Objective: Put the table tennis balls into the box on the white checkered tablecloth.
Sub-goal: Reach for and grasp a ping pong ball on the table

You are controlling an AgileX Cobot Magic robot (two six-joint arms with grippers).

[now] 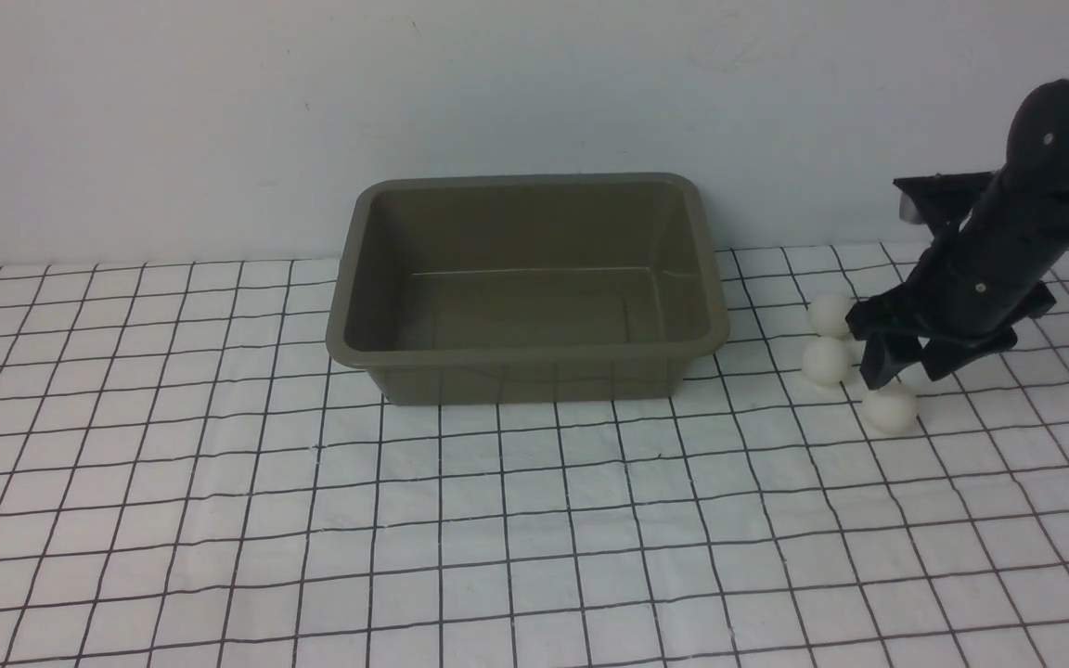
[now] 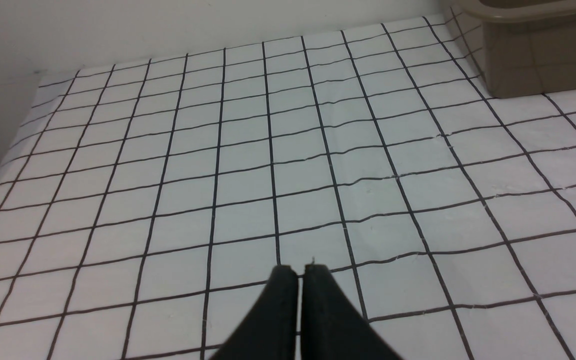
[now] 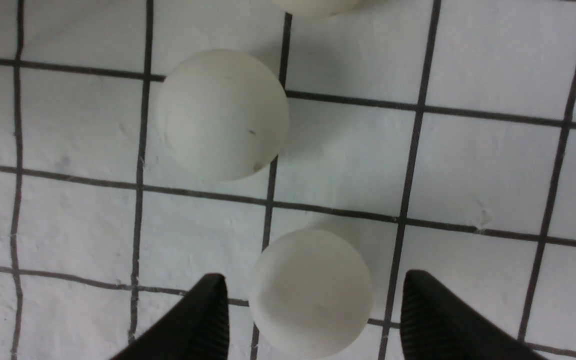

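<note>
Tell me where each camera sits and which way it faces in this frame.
Front view: between the arms, facing forward at the box, three table tennis balls and the wall; the right gripper shows.
Left wrist view: low over the white checkered tablecloth, facing a box corner; the shut left gripper shows.
Right wrist view: looking down on the balls; the open right gripper straddles one ball.
Shared: front and right wrist views both show the balls and right gripper.

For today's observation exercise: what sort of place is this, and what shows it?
Probably a robot test bench: white black-gridded tablecloth, bare pale wall, black robot arm over small white balls.
</note>
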